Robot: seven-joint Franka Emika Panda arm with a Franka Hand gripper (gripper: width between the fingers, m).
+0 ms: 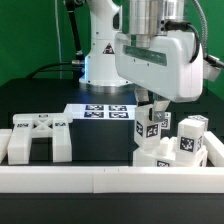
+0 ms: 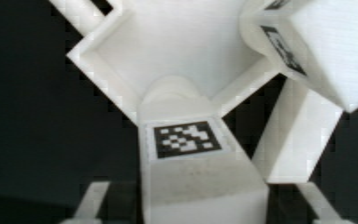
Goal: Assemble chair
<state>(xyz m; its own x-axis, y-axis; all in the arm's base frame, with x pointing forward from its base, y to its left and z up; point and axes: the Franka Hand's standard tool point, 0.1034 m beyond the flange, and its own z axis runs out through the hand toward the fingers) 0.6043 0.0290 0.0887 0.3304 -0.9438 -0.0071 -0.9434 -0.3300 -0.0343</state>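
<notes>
Fingers (image 2: 101, 60) stand slightly apart, straddling the tagged chair part (image 2: 194, 170) without visibly clamping it

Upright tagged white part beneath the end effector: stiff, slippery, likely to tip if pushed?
Probably stiff: the upright part looks like chunky moulded plastic. Its smooth matte faces may slip in a light grip. Standing tall and narrow, it could tip if nudged sideways.

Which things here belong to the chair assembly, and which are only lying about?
For the job:
chunky matte white plastic frame piece
upright white tagged plastic piece
white tagged plastic blocks

Not for the job:
thin flat white marker board
long white front rail
black table
</notes>
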